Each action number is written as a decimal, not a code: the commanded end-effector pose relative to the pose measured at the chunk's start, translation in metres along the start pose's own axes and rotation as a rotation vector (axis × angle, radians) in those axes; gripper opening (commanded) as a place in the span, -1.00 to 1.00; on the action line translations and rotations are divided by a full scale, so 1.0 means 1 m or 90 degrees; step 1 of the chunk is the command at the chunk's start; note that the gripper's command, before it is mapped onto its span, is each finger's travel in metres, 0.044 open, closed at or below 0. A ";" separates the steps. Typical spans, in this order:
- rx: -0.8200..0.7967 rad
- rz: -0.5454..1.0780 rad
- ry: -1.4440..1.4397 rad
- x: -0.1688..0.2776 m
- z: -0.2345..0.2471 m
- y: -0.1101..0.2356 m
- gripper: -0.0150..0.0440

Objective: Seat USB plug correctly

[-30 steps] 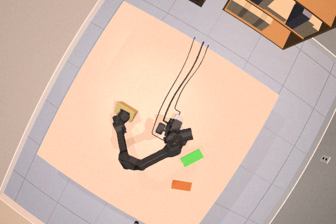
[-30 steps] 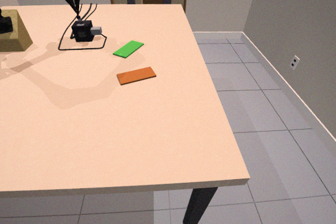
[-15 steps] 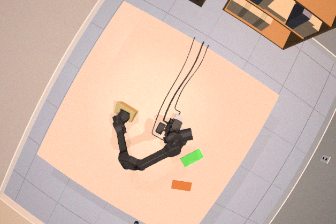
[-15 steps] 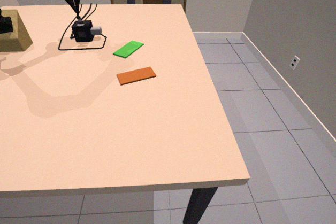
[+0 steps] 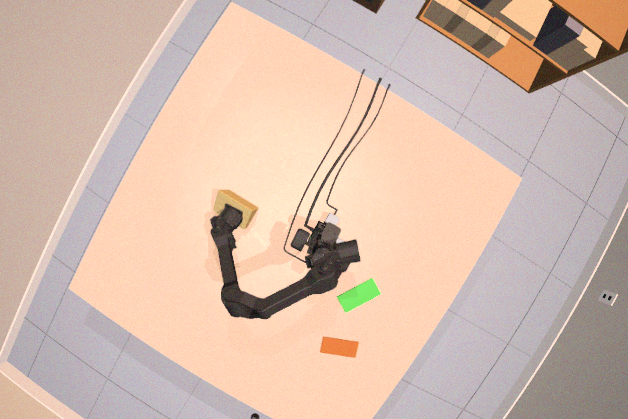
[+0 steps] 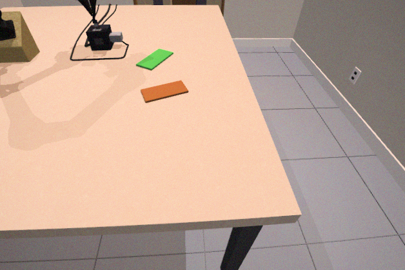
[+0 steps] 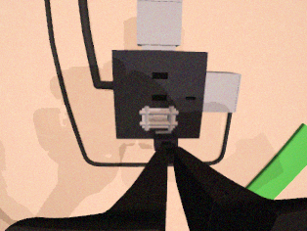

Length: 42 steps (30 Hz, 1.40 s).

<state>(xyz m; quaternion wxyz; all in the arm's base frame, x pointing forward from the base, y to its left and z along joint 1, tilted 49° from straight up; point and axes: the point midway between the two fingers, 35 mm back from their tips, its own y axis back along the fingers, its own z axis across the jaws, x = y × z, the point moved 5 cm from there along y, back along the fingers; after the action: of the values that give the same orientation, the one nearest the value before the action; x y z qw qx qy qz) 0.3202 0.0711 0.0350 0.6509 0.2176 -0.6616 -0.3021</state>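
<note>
The black power cube (image 6: 101, 42) (image 7: 131, 69) stands upright on the table, dark slots in its top. A silver ribbed metal part (image 7: 158, 118) shows at the near part of the top, apparently around the socket. My gripper (image 6: 94, 20) (image 7: 168, 154) points down over that edge, shut on the USB plug (image 6: 95, 24) (image 7: 166, 143), whose dark body shows beyond the fingertips, just short of the silver part in the wrist view. In the exterior view the plug is at the cube's top. I cannot tell how deep its tip is or which way round it is.
Light grey blocks (image 7: 159, 22) (image 7: 223, 91) (image 6: 116, 37) stick out from two sides of the cube. Black cables (image 5: 310, 177) (image 6: 98, 59) (image 7: 61, 85) run around and behind it. A green slab (image 5: 358, 295) (image 6: 155, 59) (image 7: 284, 171) and an orange slab (image 5: 339, 346) (image 6: 164, 91) lie nearby.
</note>
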 end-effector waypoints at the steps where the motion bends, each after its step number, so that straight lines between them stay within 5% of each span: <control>1: -0.001 -0.004 -0.002 0.000 0.000 0.000 -0.49; 42: -0.001 -0.016 -0.014 -0.002 0.001 -0.005 -0.49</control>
<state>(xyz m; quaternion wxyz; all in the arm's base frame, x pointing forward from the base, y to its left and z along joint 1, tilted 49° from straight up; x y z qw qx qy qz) 0.3186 0.0686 0.0306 0.6417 0.2212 -0.6658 -0.3099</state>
